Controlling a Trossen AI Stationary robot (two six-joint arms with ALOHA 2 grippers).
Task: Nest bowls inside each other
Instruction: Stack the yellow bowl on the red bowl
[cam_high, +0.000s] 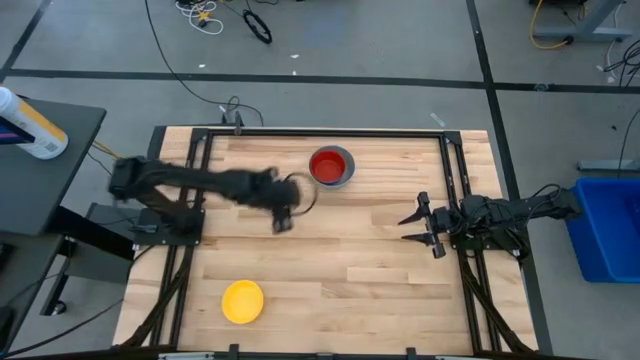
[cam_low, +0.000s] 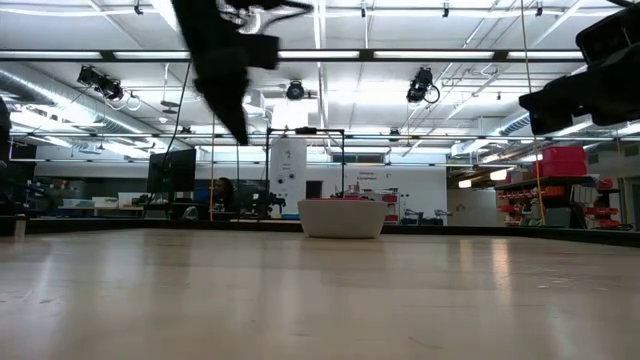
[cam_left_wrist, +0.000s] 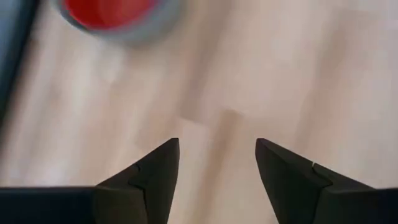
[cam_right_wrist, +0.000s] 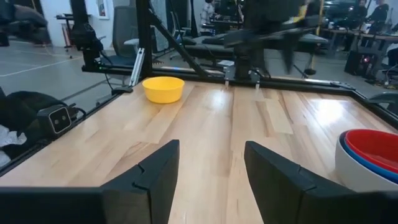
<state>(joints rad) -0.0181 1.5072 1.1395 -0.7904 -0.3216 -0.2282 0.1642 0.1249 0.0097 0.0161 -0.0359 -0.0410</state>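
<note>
A stack of bowls (cam_high: 331, 166) stands on the table's far middle, a red bowl lying inside a grey one. In the right wrist view the stack (cam_right_wrist: 371, 157) also shows a blue rim between them. A yellow bowl (cam_high: 242, 301) sits alone, mouth up, near the front left. My left gripper (cam_high: 283, 222) hovers open above the bare table, left of and nearer than the stack (cam_left_wrist: 115, 15), with nothing between its fingers (cam_left_wrist: 217, 146). My right gripper (cam_high: 403, 229) stands open at the table's right, pointing level toward the left (cam_right_wrist: 211, 146).
A black frame (cam_high: 300, 133) runs around the wooden table top. Bare wood lies between the stack and the yellow bowl (cam_right_wrist: 163, 88). In the low view the stack (cam_low: 341, 217) stands at mid-table, with my left arm (cam_low: 225, 70) high above the top.
</note>
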